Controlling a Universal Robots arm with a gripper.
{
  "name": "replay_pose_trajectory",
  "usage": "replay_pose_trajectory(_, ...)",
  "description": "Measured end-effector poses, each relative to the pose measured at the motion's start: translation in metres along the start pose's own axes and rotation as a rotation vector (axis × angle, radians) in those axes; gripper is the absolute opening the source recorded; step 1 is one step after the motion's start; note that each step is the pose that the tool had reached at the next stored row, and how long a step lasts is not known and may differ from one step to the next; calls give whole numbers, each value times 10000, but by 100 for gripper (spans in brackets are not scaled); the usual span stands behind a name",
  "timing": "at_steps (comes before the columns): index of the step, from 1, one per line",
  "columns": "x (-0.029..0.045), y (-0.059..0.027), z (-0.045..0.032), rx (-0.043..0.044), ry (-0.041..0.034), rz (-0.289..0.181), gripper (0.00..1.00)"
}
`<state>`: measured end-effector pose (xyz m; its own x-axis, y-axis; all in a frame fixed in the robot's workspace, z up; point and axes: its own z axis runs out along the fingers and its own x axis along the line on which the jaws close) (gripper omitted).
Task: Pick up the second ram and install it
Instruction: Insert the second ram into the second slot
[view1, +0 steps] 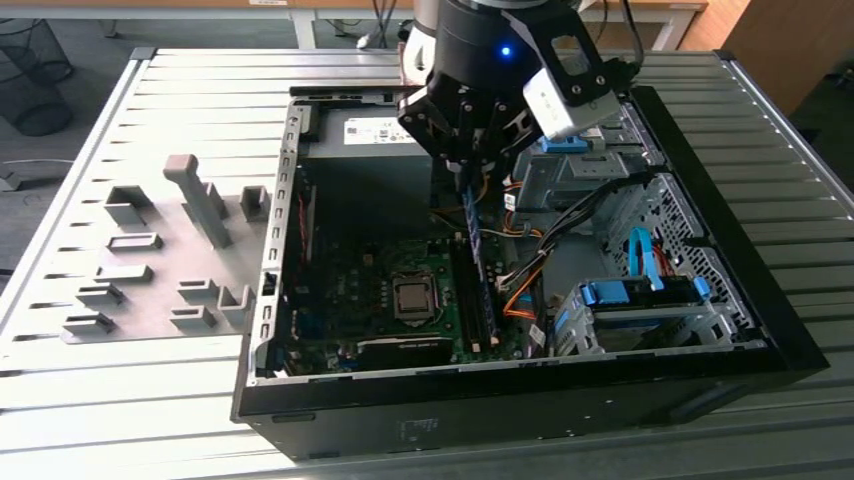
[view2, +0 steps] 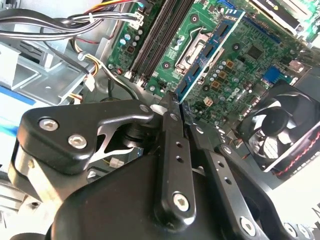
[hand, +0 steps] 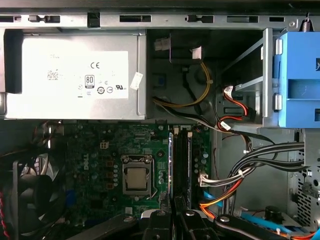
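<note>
The gripper (view1: 470, 165) hangs inside the open case (view1: 747, 350), above the motherboard (view1: 350, 290), and its fingers (view2: 172, 145) are clenched on the ram (view2: 207, 50). In the second wrist view the stick runs out from between the two black fingers: a long, thin, flat blue-green board with a row of small dark chips along its face, held on edge by one end. Behind it lie the green motherboard, the metal-framed CPU socket (view2: 192, 42) and the black memory slots (view2: 160, 32).

In the exterior view the ram (view1: 473, 235) hangs down from the gripper as a narrow dark strip, its lower end over the slots (view1: 477, 300), which run beside the CPU socket (view1: 415, 298) on the side toward the drive cage (view1: 641, 310). Whether it touches a slot I cannot tell.

In the first wrist view the slots (hand: 181, 165) run up from the fingertips (hand: 161, 216), with the socket (hand: 137, 179) beside them, the grey power supply (hand: 75, 75) along the case's far wall and a fan (hand: 35, 200) near the case's corner.

On the table (view1: 134, 400), right beside the case at the exterior view's left, sit grey fixture blocks (view1: 200, 200).
</note>
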<state>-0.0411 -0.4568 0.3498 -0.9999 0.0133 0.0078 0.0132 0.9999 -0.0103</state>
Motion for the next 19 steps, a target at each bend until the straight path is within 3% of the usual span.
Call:
replay_pose_trajectory(4,-1,1,60,9,-7,-1,14)
replay_pose_trajectory(19,-1,1,72,11,-8,-26,14)
